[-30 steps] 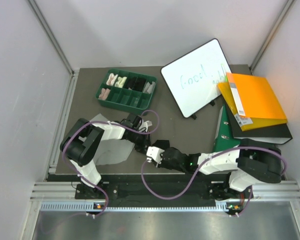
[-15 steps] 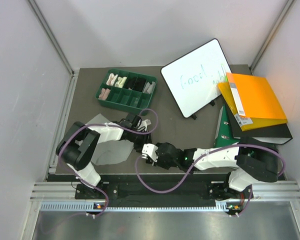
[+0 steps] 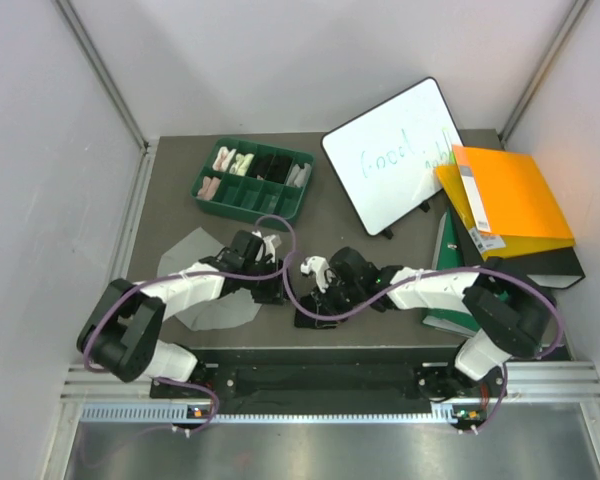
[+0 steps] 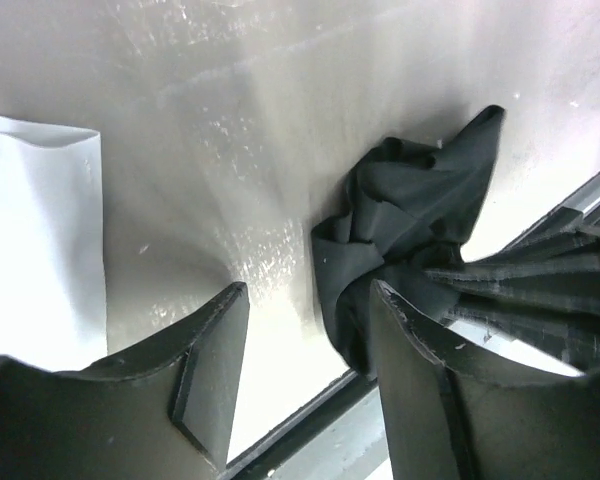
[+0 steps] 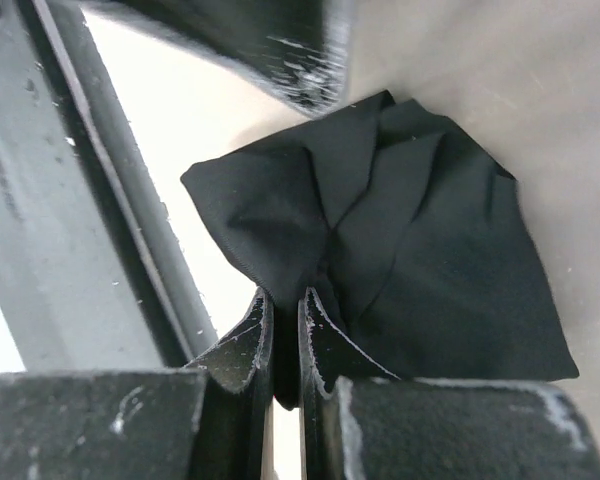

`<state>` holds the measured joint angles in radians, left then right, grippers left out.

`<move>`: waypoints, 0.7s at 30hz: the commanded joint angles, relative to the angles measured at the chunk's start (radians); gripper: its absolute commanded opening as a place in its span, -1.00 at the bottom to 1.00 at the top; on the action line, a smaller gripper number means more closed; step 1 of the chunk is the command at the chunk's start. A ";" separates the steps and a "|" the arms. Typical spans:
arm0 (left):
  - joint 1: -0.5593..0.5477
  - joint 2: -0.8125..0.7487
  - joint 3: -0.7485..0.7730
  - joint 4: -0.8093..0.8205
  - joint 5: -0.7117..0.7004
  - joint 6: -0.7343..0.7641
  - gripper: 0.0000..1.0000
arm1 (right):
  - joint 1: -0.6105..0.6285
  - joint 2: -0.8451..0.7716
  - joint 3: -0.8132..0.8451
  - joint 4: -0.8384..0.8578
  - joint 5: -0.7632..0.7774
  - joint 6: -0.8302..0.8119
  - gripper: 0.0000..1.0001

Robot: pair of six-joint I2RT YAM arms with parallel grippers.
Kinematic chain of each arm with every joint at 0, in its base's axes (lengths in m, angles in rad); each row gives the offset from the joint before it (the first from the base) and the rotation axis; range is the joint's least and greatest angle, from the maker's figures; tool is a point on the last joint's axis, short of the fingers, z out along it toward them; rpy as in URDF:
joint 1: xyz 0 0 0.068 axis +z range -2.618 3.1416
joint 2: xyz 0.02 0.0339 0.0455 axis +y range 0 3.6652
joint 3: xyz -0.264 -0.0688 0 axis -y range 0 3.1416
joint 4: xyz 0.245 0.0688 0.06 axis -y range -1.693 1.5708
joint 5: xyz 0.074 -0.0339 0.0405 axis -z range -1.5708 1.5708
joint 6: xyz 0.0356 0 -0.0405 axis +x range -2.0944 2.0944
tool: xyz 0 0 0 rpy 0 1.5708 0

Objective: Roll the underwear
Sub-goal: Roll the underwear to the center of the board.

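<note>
The black underwear (image 5: pixel 420 240) lies bunched on the table near its front edge (image 3: pixel 310 345). My right gripper (image 5: pixel 285 297) is shut on a fold of the black underwear (image 4: pixel 405 215). My left gripper (image 4: pixel 308 295) stands open just left of it, one finger (image 4: pixel 420 380) close against the cloth and nothing between the jaws. In the top view the two grippers meet at the front centre, left gripper (image 3: pixel 273 288) and right gripper (image 3: pixel 315 300). The light grey underwear (image 3: pixel 208 300) lies flat at the front left, partly under my left arm, and shows as a pale sheet (image 4: pixel 35 230).
A green compartment tray (image 3: pixel 246 201) with small cloth rolls stands at the back left. A whiteboard (image 3: pixel 395 155) leans at the back centre. Orange (image 3: pixel 510 200), black (image 3: pixel 540 262) and green (image 3: pixel 448 262) binders are stacked on the right.
My left gripper has opened and let go of the black underwear. My right gripper has shut on it. The right wrist has turned and the left arm's elbow has swung left.
</note>
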<state>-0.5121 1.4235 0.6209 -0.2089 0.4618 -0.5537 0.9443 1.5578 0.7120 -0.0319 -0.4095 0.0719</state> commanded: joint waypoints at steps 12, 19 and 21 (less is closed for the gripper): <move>-0.091 -0.143 -0.154 0.492 0.138 -0.002 0.17 | -0.268 0.194 0.130 -0.129 -0.350 0.163 -1.00; -0.117 -0.065 -0.167 0.532 0.137 0.014 0.17 | -0.314 0.261 0.173 -0.178 -0.370 0.166 -1.00; -0.124 -0.051 -0.165 0.537 0.129 0.015 0.16 | -0.315 0.269 0.181 -0.186 -0.368 0.163 -1.00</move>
<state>-0.6178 1.3361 0.4591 0.2493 0.5835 -0.5541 0.6498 1.7939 0.8600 -0.1764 -0.7959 0.2531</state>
